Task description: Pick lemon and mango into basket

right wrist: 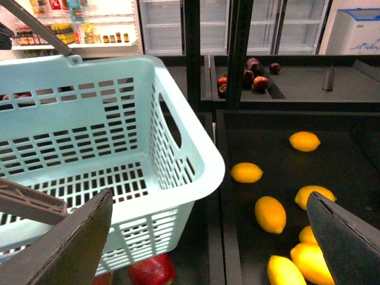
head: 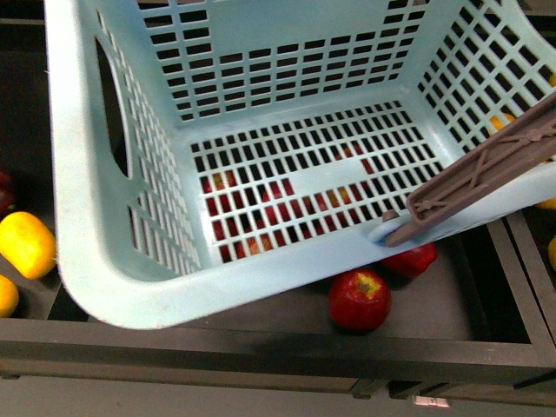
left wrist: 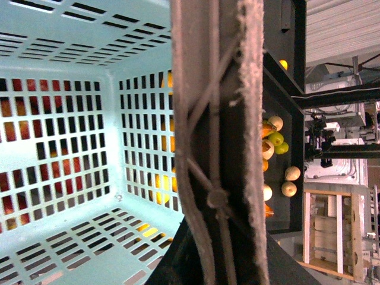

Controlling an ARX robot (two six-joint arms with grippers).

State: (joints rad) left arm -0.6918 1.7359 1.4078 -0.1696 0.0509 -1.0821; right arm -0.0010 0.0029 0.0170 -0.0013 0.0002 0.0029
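Right fingers (right wrist: 350,237) spread wide, holding nothing; lemon (right wrist: 270,214) loose on dark table (right wrist: 350,172), near tilted basket (head: 113,278); red apples (head: 359,300) under its slotted floor; left fingers' grip beside brown handle (left wrist: 214,119) impossible to tell.

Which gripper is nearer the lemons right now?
Right. The right gripper hangs open over the lemons, framed between its fingers; the left gripper is partly in view, its camera against the basket handle, farther off.
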